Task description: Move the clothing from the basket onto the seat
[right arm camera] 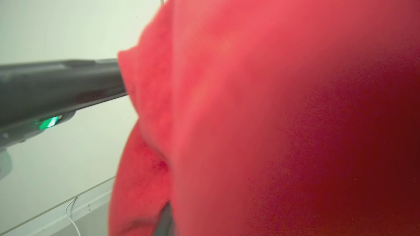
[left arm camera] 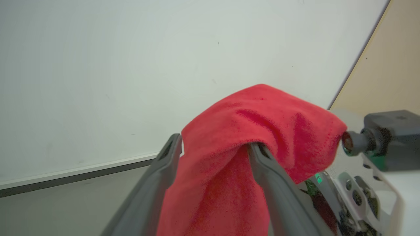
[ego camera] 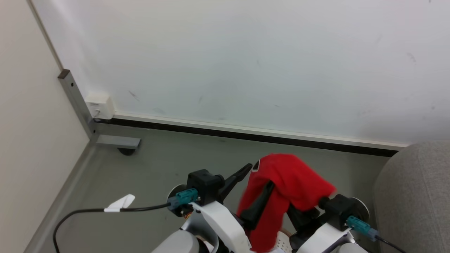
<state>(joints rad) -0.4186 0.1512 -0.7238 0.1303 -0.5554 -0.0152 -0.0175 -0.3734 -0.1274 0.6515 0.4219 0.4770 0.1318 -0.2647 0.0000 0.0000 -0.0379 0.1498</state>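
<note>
The clothing [ego camera: 288, 182], a red bundle, hangs in the air, draped over the left gripper [ego camera: 260, 175], whose jaws stand wide apart. The right gripper [ego camera: 299, 212] is buried in the fabric, so its jaws cannot be told apart or together. A sliver of the basket [ego camera: 281, 244] shows beneath the cloth. The seat [ego camera: 415, 196] lies to the right, apart from the cloth.

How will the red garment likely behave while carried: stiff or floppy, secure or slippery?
Probably floppy: the red garment sags in folds around the left gripper. How secure it is cannot be told, since the right gripper's jaws are buried in the fabric.
</note>
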